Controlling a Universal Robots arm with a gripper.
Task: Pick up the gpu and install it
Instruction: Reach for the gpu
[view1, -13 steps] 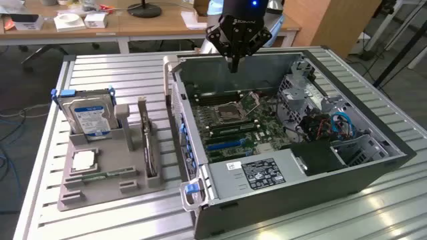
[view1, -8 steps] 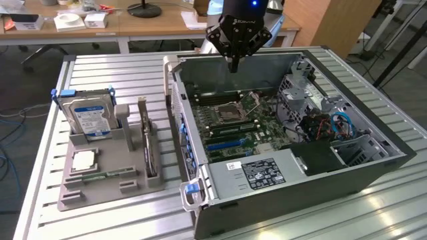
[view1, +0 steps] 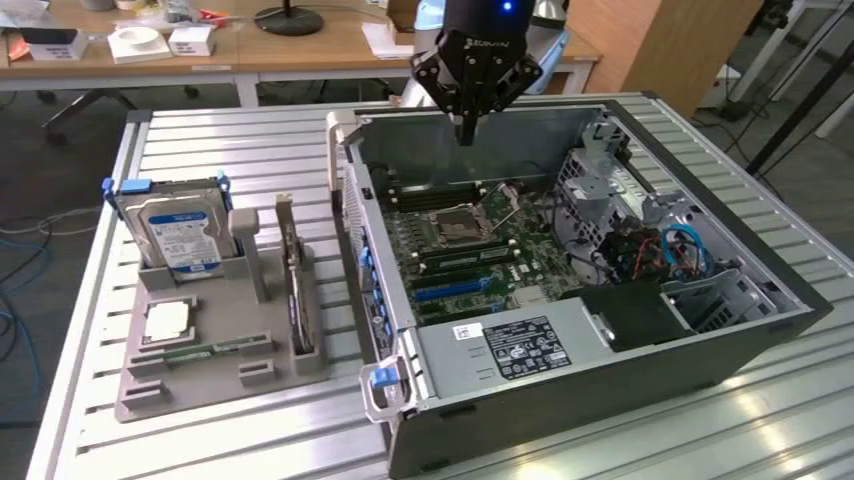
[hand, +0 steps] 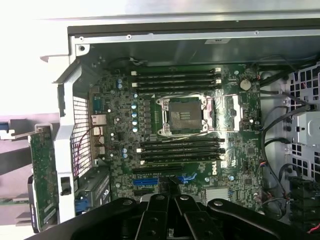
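As it stands edgewise, gpu (view1: 299, 300) thin, seemingly dark

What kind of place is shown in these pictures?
Probably a robotics lab or workshop set up for computer assembly. An open desktop computer case lies on a slatted metal table under the gripper, a grey holder beside it holds a hard drive and the gpu, and wooden desks stand behind.

Open computer case (hand: 150, 35): motherboard (hand: 240, 150), empty processor socket (hand: 182, 116), two banks of memory slots (hand: 177, 80), blue expansion slot (hand: 150, 181). Gripper (hand: 167, 187) over that slot. gpu (hand: 42, 175) outside the perforated case wall.
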